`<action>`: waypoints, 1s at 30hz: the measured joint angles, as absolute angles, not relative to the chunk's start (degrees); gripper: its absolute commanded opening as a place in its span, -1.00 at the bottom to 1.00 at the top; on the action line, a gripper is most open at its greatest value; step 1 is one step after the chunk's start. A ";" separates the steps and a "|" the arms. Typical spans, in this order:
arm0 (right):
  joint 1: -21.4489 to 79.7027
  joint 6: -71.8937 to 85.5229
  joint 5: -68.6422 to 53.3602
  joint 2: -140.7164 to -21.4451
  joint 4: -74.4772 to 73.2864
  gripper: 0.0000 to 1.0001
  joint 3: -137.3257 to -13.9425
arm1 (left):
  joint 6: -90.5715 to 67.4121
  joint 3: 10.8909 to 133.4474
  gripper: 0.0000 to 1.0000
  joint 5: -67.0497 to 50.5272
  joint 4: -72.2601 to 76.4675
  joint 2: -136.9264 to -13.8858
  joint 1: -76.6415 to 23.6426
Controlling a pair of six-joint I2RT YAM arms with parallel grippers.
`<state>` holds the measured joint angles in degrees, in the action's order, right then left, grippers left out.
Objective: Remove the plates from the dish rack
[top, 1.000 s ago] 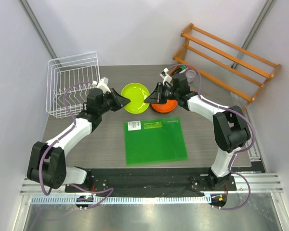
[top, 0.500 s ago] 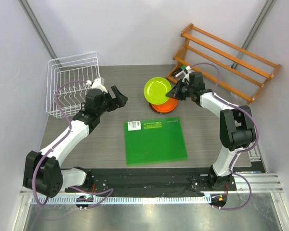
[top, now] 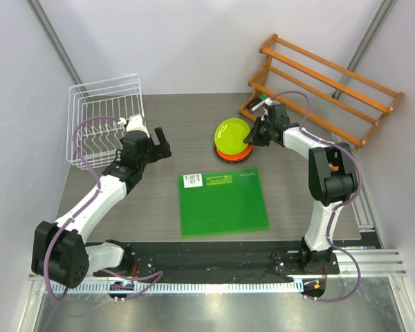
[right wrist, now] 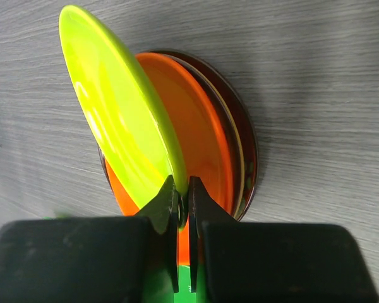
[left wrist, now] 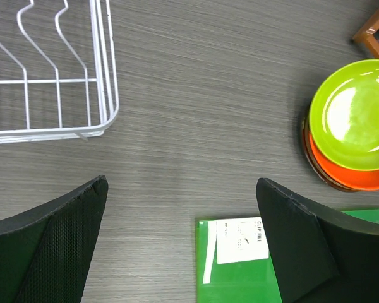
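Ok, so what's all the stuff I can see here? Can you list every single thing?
lime green plate: one, lime green, tilted over the stack
orange plate: one, orange, top of the stack
dark plates: two, brownish and dark red, under the orange plate
dish rack: one, white wire, far left, no plates inside
mat: one, green, table middle
shelf rack: one, orange wood, far right
table: one, grey
left gripper: one, black, open, near the dish rack
right gripper: one, black, shut on the lime green plate

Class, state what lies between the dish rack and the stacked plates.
Only bare table, shown in the left wrist view; the open left tool hangs above it.
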<state>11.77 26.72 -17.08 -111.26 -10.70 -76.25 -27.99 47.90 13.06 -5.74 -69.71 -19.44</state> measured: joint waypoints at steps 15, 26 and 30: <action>12.10 24.23 -15.27 -110.24 -13.87 0.09 -74.43 | -26.46 47.97 0.99 16.01 -7.33 -70.15 -19.44; 13.74 20.14 -9.82 -97.86 -20.18 0.16 -72.49 | -26.55 47.97 0.99 19.20 -8.69 -70.32 -19.44; 13.93 19.73 -4.86 -91.83 -20.60 0.28 -70.28 | -26.55 47.99 0.99 21.02 -9.10 -70.32 -19.44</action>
